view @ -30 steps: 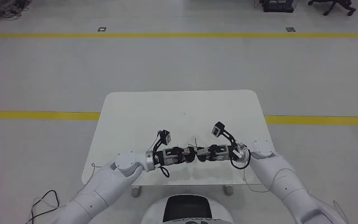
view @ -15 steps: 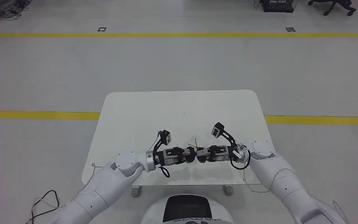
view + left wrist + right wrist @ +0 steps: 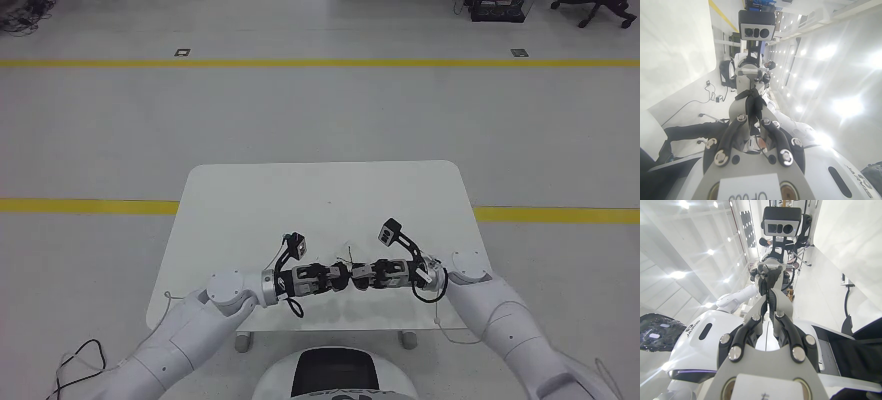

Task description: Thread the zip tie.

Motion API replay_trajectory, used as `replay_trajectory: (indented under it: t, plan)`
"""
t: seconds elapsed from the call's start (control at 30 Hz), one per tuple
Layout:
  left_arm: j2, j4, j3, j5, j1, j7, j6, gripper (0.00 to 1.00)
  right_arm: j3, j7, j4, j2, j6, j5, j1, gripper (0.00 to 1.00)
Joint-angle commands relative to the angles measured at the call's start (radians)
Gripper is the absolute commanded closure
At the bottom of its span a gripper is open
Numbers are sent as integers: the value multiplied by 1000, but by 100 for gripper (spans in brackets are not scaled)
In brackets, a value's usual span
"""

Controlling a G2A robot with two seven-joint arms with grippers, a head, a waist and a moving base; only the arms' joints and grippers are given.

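In the top view my two grippers meet tip to tip over the front part of the white table point(image 3: 300, 190). The left gripper point(image 3: 345, 275) and the right gripper point(image 3: 360, 273) almost touch. A thin dark strand of the zip tie point(image 3: 347, 249) arcs up from where they meet. In the left wrist view my left gripper point(image 3: 753, 101) has its dark pads pressed together, facing the other arm's gripper. In the right wrist view my right gripper point(image 3: 768, 294) has its fingers closed to a narrow slit. The tie is too thin to make out between the pads.
A yellow floor line point(image 3: 80, 206) runs behind the table on both sides. The table's front edge point(image 3: 300, 325) lies just under the two wrists. Cables hang from the right wrist point(image 3: 432, 290).
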Motion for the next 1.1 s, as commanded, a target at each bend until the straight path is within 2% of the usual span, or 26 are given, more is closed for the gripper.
replay_trajectory:
  t: [0.0,0.3,0.43,1.07]
  plan:
    - [0,4,-1,2,0,6,-4,100,6,-9,3,1,-1,2,-1,0]
    - [6,35,-28,30,7,15,-60,100,80,-34,-28,29,3,-33,-35,0]
    - [7,66,-37,37,5,9,-95,100,100,-45,-35,36,15,-41,-44,0]
    - [7,66,-37,37,5,9,-95,100,100,-45,-35,36,15,-41,-44,0]
